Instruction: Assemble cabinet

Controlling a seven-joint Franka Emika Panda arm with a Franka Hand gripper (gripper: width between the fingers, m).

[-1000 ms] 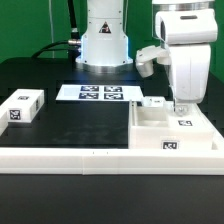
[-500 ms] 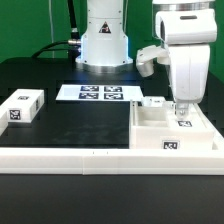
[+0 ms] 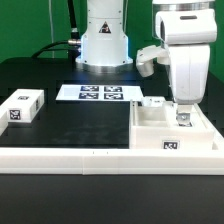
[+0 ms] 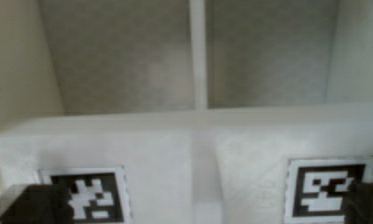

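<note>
- While the end effector [image 3: 183, 119] hangs low over the cabinet body [image 3: 150, 142], which sits on the surface [image 3: 90, 125] at the exterior view's right, its dark fingertips [image 4: 19, 207] show at the two lower corners of the wrist view. They look spread and released, with nothing clamped between them.
- Between those tips lies a white wall [image 4: 183, 150] of the body carrying two square tags. I judge the step in hand is letting go of that wall.
- Lift straight up and keep the wall centred between the tips, so that neither one catches its top edge.
- Keep the fingers open until both tips are clear of the body. A shallow pinch on smooth plastic could slip.
- Whether the tips already touch the wall cannot be told from either view, so make the first bit of the rise slow.
- Mind the little white part [image 3: 152, 101] just beside the body's far corner.
- The small panel [image 3: 22, 107] lies well apart at the exterior view's left, and the long rail [image 3: 70, 157] runs along the front.
</note>
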